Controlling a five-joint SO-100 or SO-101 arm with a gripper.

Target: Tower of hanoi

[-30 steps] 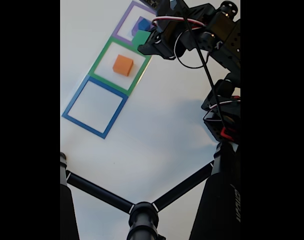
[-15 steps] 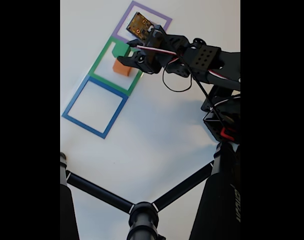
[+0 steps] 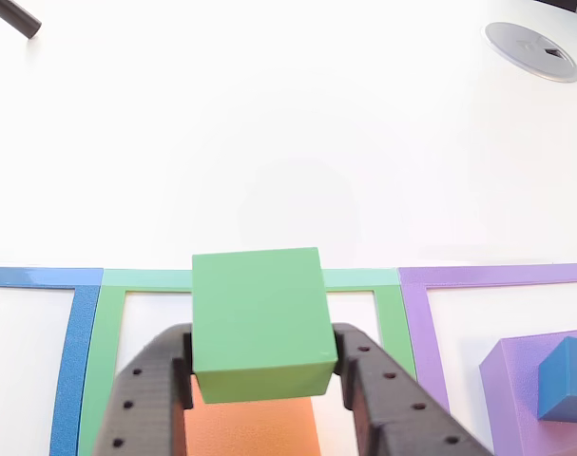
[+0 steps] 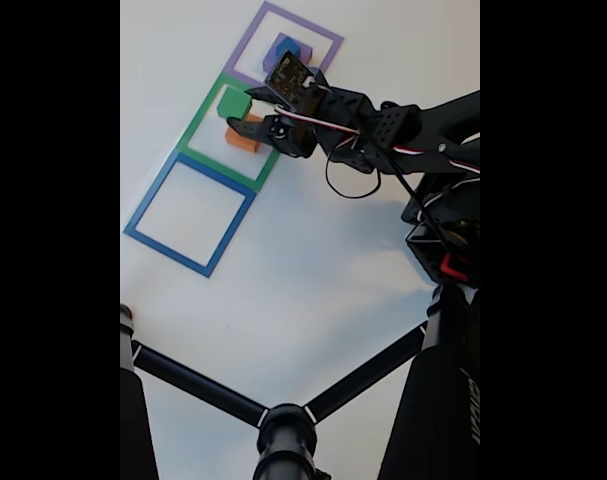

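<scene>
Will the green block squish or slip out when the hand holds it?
Probably not. The green block keeps sharp, straight edges between the hand's fingers, so it looks stiff. Its matte, flat sides should grip well. It seems light, since it sits level. Set on the orange block, it shouldn't roll.

Smallest cube (image 3: 566, 380) on largest flat block (image 3: 524, 399); mid block (image 3: 259, 323) above another (image 3: 250, 427).

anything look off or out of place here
Nothing is spilled or damaged. One oddity: the blue cube sits directly on the purple block in the purple outline, skipping the middle sizes. The gripper holds the green block above the orange block.
</scene>
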